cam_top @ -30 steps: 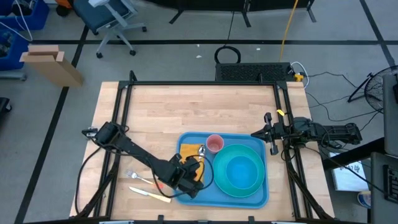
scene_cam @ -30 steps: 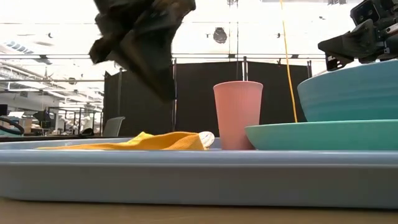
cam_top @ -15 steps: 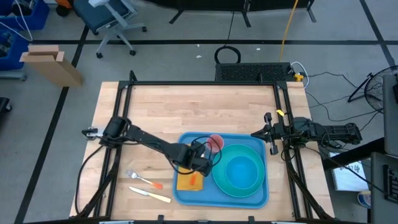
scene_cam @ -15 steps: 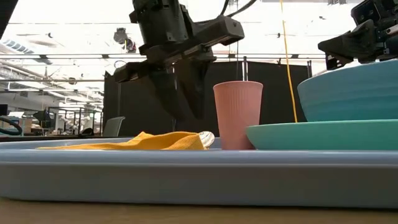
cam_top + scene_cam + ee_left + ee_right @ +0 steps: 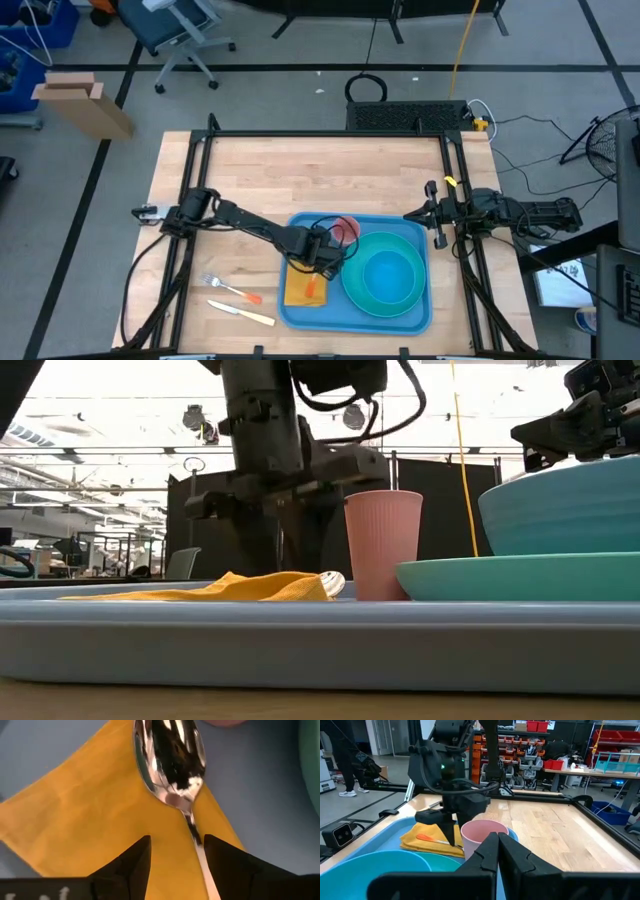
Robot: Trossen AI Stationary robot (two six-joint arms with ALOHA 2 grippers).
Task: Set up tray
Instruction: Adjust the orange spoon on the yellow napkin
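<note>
The blue tray (image 5: 418, 232) lies at the table's near edge. On its left part lies a yellow napkin (image 5: 90, 805) with a spoon (image 5: 170, 760) on top of it, the shiny bowl toward the pink cup (image 5: 346, 229). My left gripper (image 5: 177, 842) is open and low over the napkin, pointing down. Its fingers stand on either side of the spoon's neck (image 5: 192, 822), which runs close by one finger (image 5: 220, 860). My right gripper (image 5: 497, 842) is shut and waits at the table's right edge (image 5: 412, 214).
A teal bowl (image 5: 385, 275) sits on a teal plate (image 5: 520, 575) on the tray's right part, right beside the cup. A fork (image 5: 228, 289) and a knife (image 5: 240, 313) lie on the bare wood left of the tray. The table's far half holds nothing.
My left gripper has swung from the tray's near left corner toward the far edge, to a spot over the spoon beside the pink cup, and has come down low over the napkin. Napkin, spoon and cup have stayed where they were.
</note>
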